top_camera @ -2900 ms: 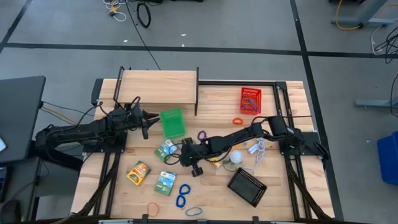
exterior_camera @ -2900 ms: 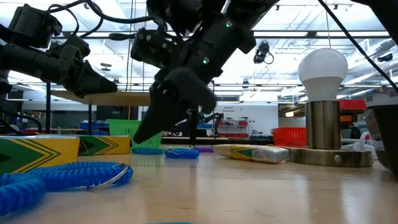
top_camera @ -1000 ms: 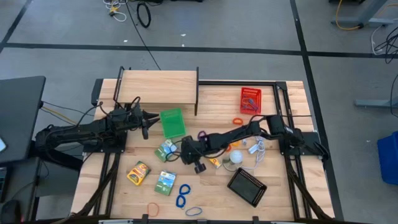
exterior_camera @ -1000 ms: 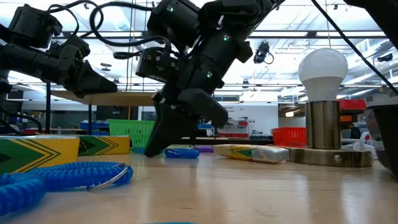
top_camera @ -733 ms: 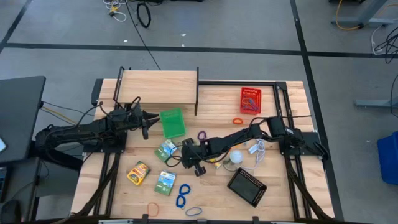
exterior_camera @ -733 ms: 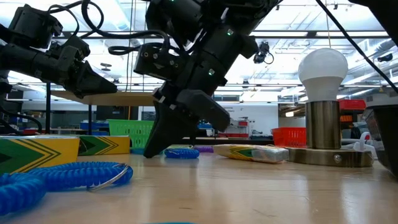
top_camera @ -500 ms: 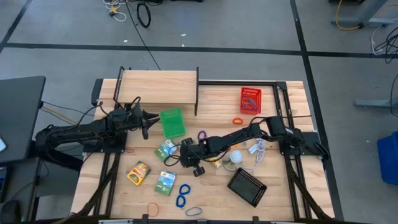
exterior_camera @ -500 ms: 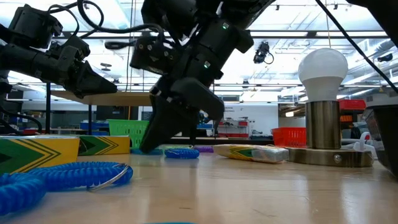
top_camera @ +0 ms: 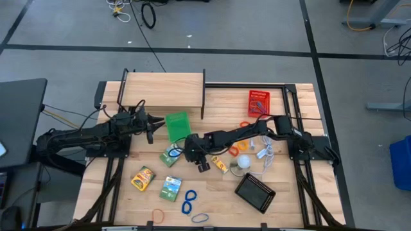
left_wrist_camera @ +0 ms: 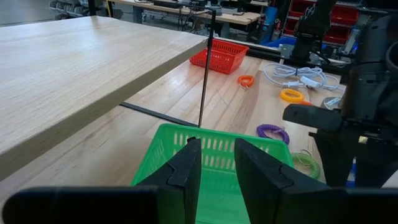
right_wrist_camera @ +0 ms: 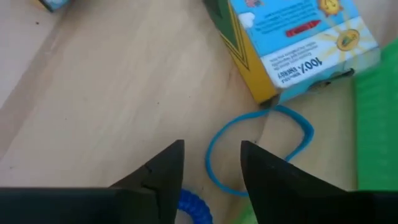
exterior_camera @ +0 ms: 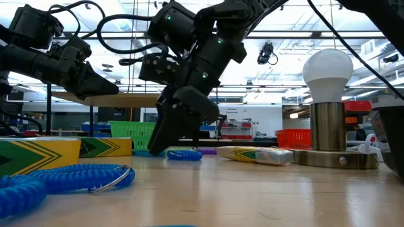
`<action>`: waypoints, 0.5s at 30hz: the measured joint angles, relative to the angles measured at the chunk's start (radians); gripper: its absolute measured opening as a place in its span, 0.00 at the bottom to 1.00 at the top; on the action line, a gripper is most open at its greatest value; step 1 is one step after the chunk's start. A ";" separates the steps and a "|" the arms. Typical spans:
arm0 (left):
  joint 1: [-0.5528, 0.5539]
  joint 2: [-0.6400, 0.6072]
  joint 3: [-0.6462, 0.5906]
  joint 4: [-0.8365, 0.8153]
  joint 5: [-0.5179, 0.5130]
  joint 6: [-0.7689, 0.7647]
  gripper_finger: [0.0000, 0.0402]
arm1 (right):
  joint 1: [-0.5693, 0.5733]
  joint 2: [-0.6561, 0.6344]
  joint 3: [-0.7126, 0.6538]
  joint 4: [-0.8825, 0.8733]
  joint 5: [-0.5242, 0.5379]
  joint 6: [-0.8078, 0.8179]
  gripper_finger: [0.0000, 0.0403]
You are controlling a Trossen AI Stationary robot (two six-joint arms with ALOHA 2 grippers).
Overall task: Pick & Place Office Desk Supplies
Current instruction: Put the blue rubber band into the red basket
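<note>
My right gripper (top_camera: 186, 152) (right_wrist_camera: 211, 169) points down over the table's middle, open, with nothing between its fingers. Just beyond its fingertips a thin blue loop (right_wrist_camera: 214, 146) lies flat on the wood, touching a green and yellow printed packet (right_wrist_camera: 292, 40) (top_camera: 170, 154). A blue coil (right_wrist_camera: 194, 205) shows low between the fingers. More packets (top_camera: 143, 178) (top_camera: 171, 188), blue coils (top_camera: 188, 201), a purple loop (top_camera: 208, 139), orange loops (top_camera: 245, 125) and a small yellow piece (top_camera: 221, 165) lie about. My left gripper (top_camera: 153, 128) (left_wrist_camera: 216, 163) hovers beside the green basket (top_camera: 178, 126), slightly open and empty.
A wooden shelf (top_camera: 162, 90) on black posts stands at the far left. A red basket (top_camera: 259, 102) sits far right, a black basket (top_camera: 255, 191) near right. The white ball-shaped object (top_camera: 244, 162) with its cord lies beside my right arm. Bare wood shows in the near right corner.
My right gripper and forearm have swung a little toward the table's far edge, closer to the green basket and the nearby packet. An orange loop that the arm covered now shows beside it. The things on the table have stayed in place.
</note>
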 joint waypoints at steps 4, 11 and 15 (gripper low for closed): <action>0.000 0.000 0.000 0.000 0.000 0.000 0.26 | 0.011 0.013 0.002 -0.002 -0.002 -0.022 0.32; 0.000 0.000 0.000 -0.002 0.000 0.000 0.26 | 0.019 0.029 0.005 0.002 0.017 -0.040 0.18; 0.000 0.000 0.000 -0.003 0.000 0.000 0.26 | 0.019 0.030 0.005 0.007 0.033 -0.051 0.05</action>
